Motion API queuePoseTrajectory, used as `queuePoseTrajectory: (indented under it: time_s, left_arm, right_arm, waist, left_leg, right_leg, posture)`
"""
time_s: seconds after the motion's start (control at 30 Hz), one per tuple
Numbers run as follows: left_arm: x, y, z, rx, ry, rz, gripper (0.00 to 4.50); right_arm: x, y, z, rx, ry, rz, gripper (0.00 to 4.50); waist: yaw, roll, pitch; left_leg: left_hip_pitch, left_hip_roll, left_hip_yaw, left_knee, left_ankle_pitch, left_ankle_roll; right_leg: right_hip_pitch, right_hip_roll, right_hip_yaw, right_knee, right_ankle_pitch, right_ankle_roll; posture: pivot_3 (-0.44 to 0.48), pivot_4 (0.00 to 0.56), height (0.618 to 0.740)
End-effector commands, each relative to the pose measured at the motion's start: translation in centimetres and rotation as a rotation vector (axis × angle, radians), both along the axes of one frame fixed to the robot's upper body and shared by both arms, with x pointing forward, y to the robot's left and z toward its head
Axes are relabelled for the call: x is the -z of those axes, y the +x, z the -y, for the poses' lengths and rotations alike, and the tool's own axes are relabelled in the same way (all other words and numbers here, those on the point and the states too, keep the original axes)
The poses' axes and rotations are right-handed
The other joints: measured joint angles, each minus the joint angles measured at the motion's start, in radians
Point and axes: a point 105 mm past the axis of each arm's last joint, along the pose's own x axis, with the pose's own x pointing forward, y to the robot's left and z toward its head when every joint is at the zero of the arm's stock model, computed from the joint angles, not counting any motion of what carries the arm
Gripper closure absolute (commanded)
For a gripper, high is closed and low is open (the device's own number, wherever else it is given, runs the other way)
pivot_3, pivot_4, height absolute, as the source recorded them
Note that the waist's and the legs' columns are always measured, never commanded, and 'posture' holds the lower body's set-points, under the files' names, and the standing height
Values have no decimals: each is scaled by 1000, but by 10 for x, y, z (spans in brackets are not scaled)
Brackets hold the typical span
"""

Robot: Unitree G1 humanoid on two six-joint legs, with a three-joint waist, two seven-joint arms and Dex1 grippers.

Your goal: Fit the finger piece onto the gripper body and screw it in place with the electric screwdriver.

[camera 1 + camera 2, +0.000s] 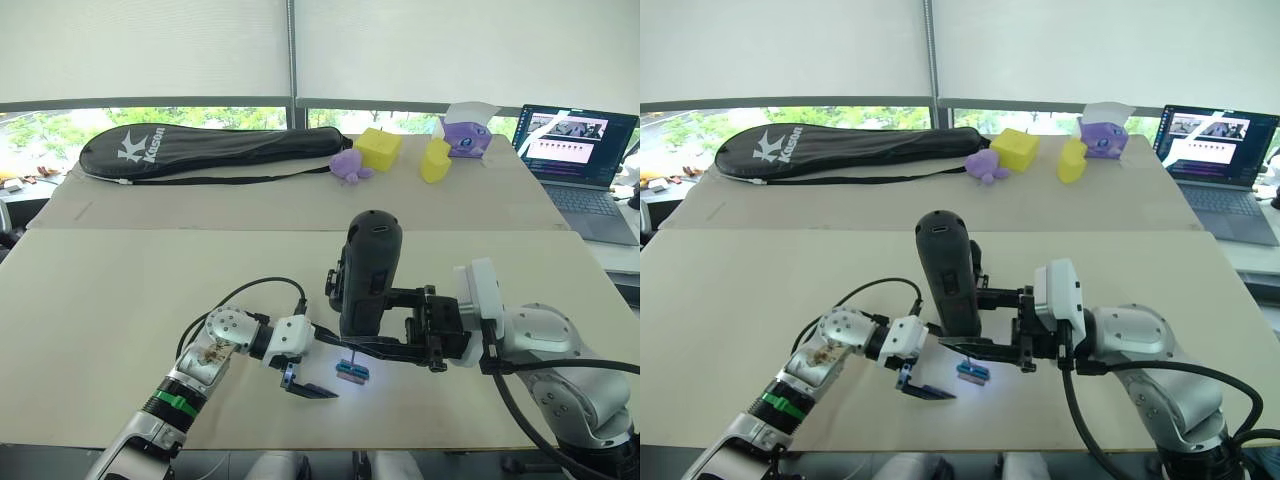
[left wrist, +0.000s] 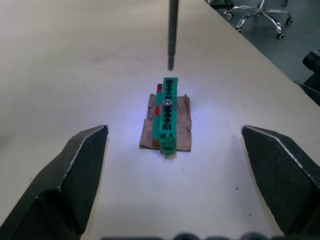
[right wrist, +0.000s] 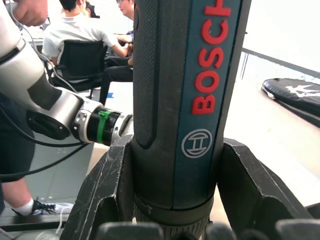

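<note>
The right gripper point(image 3: 175, 200) clamps the electric screwdriver point(image 1: 366, 272) upright between its jaws, its bit tip hanging just above a small green block point(image 2: 167, 116) on the table point(image 1: 120, 320). The left gripper point(image 2: 175, 170) rests there, jaws spread wide, the block lying between and ahead of them.

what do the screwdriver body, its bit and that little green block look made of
Screwdriver: looks like matte dark plastic with a textured grip strip and red printed lettering. Bit: thin grey rod with a dull sheen, probably steel. Green block: glossy moulded plastic with ridges, a small shiny screw head on top, sitting on a brown scrap that looks like cardboard.
</note>
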Motion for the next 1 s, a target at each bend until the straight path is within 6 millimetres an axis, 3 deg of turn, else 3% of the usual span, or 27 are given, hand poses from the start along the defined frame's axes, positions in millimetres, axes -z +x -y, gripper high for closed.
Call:
queuePoseTrajectory:
  time_s: [0.03,1.0]
  left_arm:
    - [-4,1,4,8,-18,41,0]
    - [-10,2,11,6,-34,32,0]
  right_arm:
    - [-8,-7,-2,-23,30,60,2541]
    - [0,1,-3,10,26,15,2541]
  waist:
    - [0,0,0]
    - [0,0,0]
  left_leg:
    - [0,0,0,0,0,0]
    - [0,0,0,0,0,0]
  right_leg:
    - [0,0,0,0,0,0]
    - [0,0,0,0,0,0]
  posture:
    - [0,150,740]
    - [0,150,740]
